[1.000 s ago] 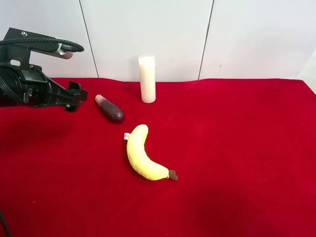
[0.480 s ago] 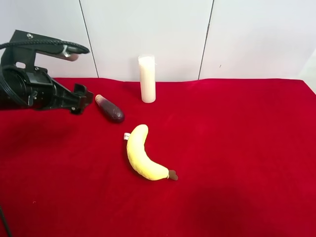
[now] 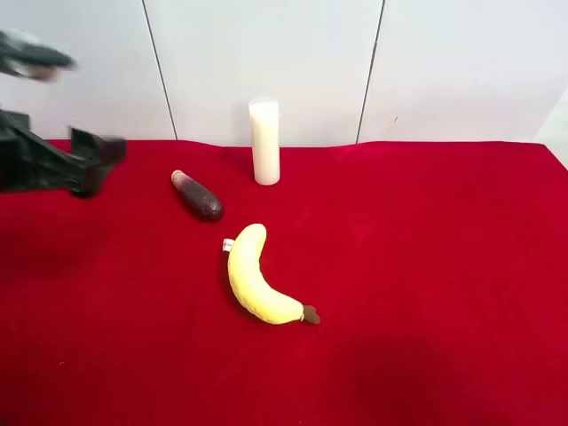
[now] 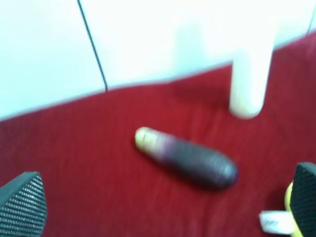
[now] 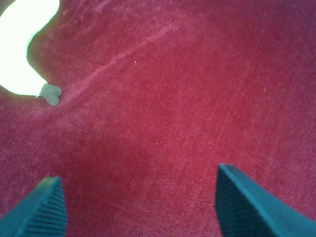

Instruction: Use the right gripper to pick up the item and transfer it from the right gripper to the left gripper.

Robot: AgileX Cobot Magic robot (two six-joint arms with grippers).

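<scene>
The dark purple eggplant (image 3: 199, 195) lies on the red cloth, stem end toward the back left. It also shows in the left wrist view (image 4: 190, 159), where its pale stem end points away from the candle. My left gripper (image 3: 93, 160) is blurred at the exterior high view's far left, well apart from the eggplant. In its wrist view the left gripper (image 4: 165, 197) is open and empty, jaws wide apart. My right gripper (image 5: 140, 197) is open and empty over bare cloth. The right arm is out of the exterior high view.
A white pillar candle (image 3: 264, 142) stands upright at the back, just right of the eggplant, also in the left wrist view (image 4: 249, 84). A yellow plush banana (image 3: 253, 280) lies in front of the eggplant; its end shows in the right wrist view (image 5: 22, 44).
The left arm has pulled back to the left, away from the eggplant, and is blurred with motion. The eggplant, banana and candle have not moved.
</scene>
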